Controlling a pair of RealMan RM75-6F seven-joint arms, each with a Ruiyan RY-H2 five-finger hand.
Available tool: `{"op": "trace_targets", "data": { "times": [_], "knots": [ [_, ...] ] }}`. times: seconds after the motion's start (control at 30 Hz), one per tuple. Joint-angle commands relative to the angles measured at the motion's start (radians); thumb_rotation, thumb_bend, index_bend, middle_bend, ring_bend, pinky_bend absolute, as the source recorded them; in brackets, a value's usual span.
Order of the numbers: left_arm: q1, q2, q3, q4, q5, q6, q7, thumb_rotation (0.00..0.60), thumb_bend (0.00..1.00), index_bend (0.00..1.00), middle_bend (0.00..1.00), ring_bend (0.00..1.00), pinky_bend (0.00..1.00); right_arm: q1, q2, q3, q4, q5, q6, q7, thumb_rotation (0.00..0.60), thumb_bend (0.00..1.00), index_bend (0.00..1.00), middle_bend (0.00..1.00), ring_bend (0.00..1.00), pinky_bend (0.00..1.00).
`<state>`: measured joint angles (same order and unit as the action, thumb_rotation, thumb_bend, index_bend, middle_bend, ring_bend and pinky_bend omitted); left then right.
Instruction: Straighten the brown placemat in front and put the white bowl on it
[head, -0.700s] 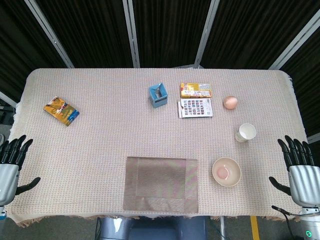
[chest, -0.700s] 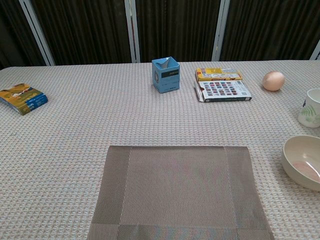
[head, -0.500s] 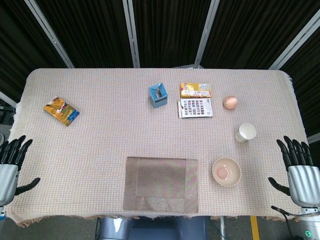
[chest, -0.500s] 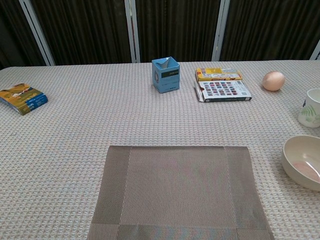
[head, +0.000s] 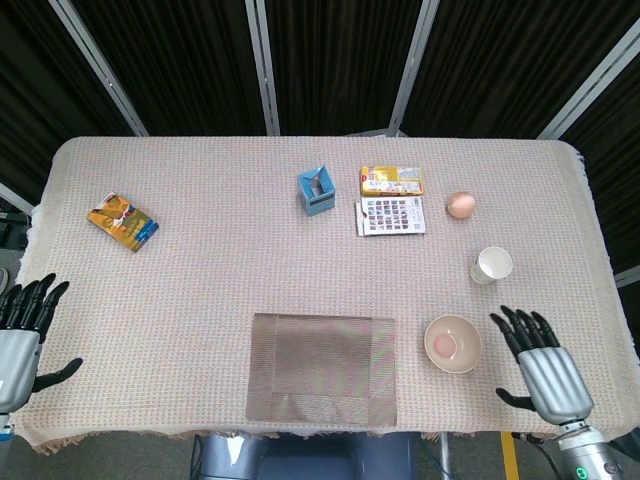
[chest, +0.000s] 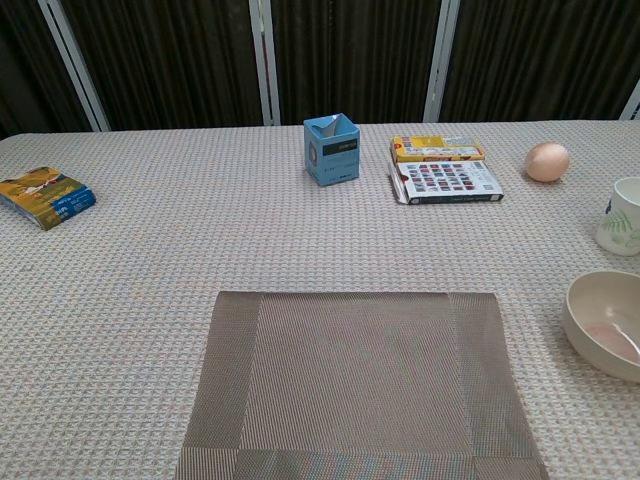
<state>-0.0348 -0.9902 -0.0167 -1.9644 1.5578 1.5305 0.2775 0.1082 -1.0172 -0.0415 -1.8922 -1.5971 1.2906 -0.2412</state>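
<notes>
Presently lying near the front edge of the desk (head: 200, 270), at its middle: the placemat (head: 322, 368), brown, flat, its edges running square to the desk edge. Sitting just beside its right edge, apart from it: the bowl (head: 453, 344), white outside, pinkish inside, upright and not on the placemat.

Right hand (head: 540, 365): hovering at the front right of the desk, just right of the bowl and not touching it, fingers (head: 512, 325) spreading apart and pointing away from the robot, holding nothing. Seen in the head view only.

Left hand (head: 17, 335): hanging off the front left corner of the desk, well apart from the placemat, fingers spreading, holding nothing. Seen in the head view only.

Other items sitting on the desk:
- cup (head: 492, 265), white, behind the bowl near the right edge.
- egg (head: 460, 204), brownish, further back from the cup.
- blue box (head: 316, 192), open-topped, standing upright at the back middle.
- yellow box (head: 391, 180), lying flat right of the blue box.
- paint set (head: 390, 216), lying just in front of the yellow box.
- packet (head: 122, 222), orange and blue, lying at an angle at the far left.
</notes>
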Motion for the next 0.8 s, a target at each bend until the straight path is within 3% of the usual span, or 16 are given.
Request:
{"op": "trace_targets", "data": {
  "times": [0.03, 0.23, 0.47, 0.57, 0.7, 0.8],
  "knots": [
    [0.0, 0.001, -0.006, 0.001, -0.016, 0.0, -0.004, 0.6, 0.0, 0.0, 0.0, 0.0, 0.0, 0.043, -0.075, -0.047, 0.065, -0.03, -0.103, -0.059, 0.6, 0.0, 0.06, 0.0, 0.0, 0.0],
    [-0.002, 0.001, -0.006, -0.003, -0.015, -0.003, 0.0, 0.6, 0.0, 0.0, 0.0, 0.0, 0.0, 0.062, -0.197, -0.033, 0.177, 0.02, -0.167, -0.173, 0.6, 0.0, 0.11, 0.0, 0.0, 0.0],
    [-0.013, -0.002, -0.011, 0.006, -0.047, -0.029, -0.007, 0.6, 0.0, 0.0, 0.0, 0.0, 0.0, 0.069, -0.285, 0.0, 0.256, 0.1, -0.187, -0.212, 0.6, 0.0, 0.22, 0.0, 0.0, 0.0],
    [-0.015, -0.001, -0.013, 0.006, -0.05, -0.03, -0.009, 0.6, 0.0, 0.0, 0.0, 0.0, 0.0, 0.074, -0.313, 0.008, 0.285, 0.113, -0.189, -0.223, 0.6, 0.05, 0.33, 0.0, 0.0, 0.0],
    [-0.015, -0.001, -0.012, 0.005, -0.05, -0.03, -0.008, 0.6, 0.0, 0.0, 0.0, 0.0, 0.0, 0.079, -0.351, 0.024, 0.326, 0.116, -0.174, -0.238, 0.6, 0.18, 0.56, 0.0, 0.0, 0.0],
    [-0.015, -0.002, -0.012, 0.006, -0.053, -0.031, -0.007, 0.6, 0.0, 0.0, 0.0, 0.0, 0.0, 0.078, -0.391, 0.039, 0.377, 0.092, -0.127, -0.26, 0.6, 0.22, 0.68, 0.0, 0.0, 0.0]
  ]
}}
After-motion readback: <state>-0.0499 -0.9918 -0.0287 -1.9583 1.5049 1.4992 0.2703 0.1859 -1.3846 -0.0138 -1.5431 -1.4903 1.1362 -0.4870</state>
